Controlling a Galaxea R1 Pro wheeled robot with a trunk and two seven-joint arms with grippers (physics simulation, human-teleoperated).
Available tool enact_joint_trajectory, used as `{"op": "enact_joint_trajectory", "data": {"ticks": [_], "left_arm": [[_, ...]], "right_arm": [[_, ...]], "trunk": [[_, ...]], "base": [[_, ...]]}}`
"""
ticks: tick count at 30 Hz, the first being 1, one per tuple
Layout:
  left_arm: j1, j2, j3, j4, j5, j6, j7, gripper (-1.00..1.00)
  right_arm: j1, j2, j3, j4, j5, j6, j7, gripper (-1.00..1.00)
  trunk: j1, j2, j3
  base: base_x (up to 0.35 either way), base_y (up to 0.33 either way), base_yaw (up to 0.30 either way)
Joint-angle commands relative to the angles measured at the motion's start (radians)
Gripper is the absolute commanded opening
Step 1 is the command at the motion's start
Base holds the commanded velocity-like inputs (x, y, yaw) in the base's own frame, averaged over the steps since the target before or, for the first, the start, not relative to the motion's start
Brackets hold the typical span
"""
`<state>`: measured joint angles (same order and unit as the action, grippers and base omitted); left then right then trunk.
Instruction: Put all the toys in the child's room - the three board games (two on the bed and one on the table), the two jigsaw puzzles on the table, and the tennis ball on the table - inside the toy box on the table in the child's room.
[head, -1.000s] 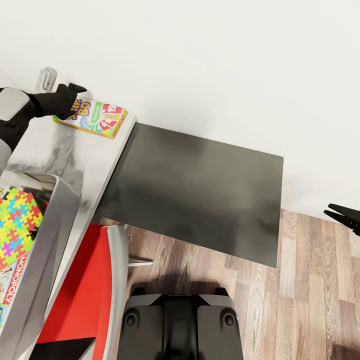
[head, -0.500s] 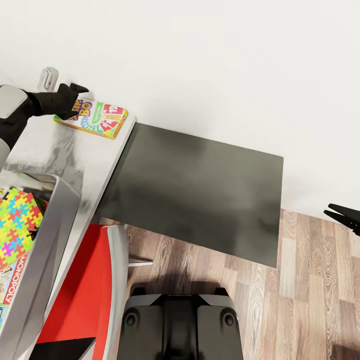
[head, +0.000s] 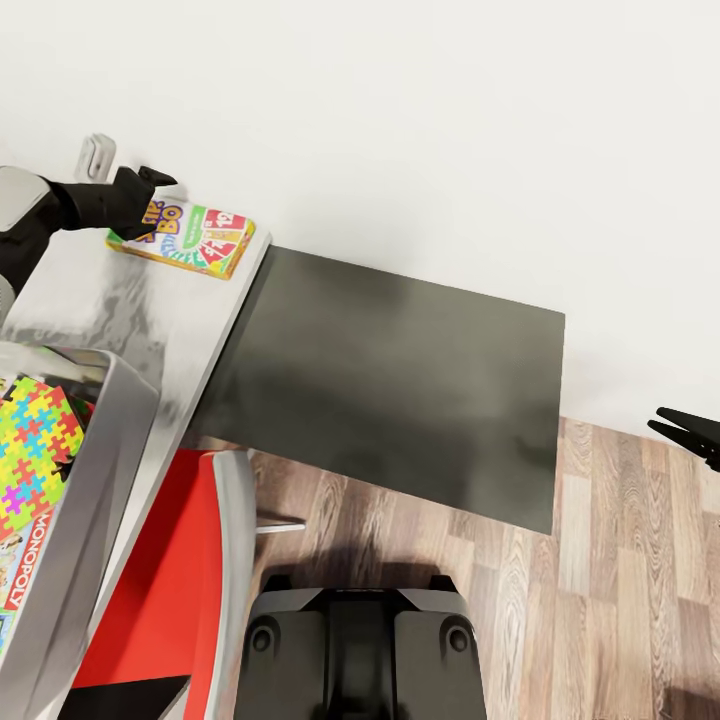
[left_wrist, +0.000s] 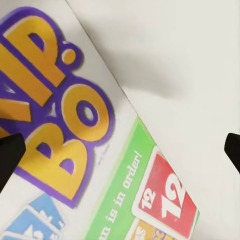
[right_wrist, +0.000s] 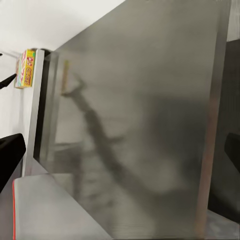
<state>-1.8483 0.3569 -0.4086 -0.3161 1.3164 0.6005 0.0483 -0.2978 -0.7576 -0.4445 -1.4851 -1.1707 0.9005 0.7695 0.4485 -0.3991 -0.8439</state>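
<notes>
- Our left pincer (head: 150, 185) spread wide over the game box (head: 190, 237), near the pale surface (head: 130, 300) back edge
- Right pincer (head: 668, 424) off over floor, can't tell gap
- Jigsaw (head: 30, 440) and Monopoly (head: 35, 545) in bin (head: 95, 470)

A plain white wall (head: 420, 120) backs the counter (head: 400, 380), whose dark section overhangs a wood-plank floor (head: 620, 600), with a red-seated chair (head: 170, 590) tucked below it.

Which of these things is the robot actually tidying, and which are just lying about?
Part of the job:
- yellow-green-red board game on the table, under the left claw
- toy box holding a jigsaw puzzle and the Monopoly box

Just there:
- red chair
- wooden floor
</notes>
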Motion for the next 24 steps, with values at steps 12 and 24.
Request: {"op": "enact_joint_trajectory", "data": {"ticks": [12, 24], "left_arm": [[0.042, 0.001, -0.010, 0.011, 0.007, 0.004, 0.009, 1.00], [0.042, 0.001, -0.005, 0.012, 0.007, 0.004, 0.008, 1.00]], "right_arm": [[-0.001, 0.000, 0.000, 0.000, 0.000, 0.005, 0.001, 1.00], [-0.001, 0.000, 0.000, 0.000, 0.000, 0.005, 0.001, 1.00]], "trunk": [[0.001, -0.001, -0.001], [0.001, -0.001, -0.001]], "base": [[0.000, 0.000, -0.212], [0.000, 0.000, -0.173]]}}
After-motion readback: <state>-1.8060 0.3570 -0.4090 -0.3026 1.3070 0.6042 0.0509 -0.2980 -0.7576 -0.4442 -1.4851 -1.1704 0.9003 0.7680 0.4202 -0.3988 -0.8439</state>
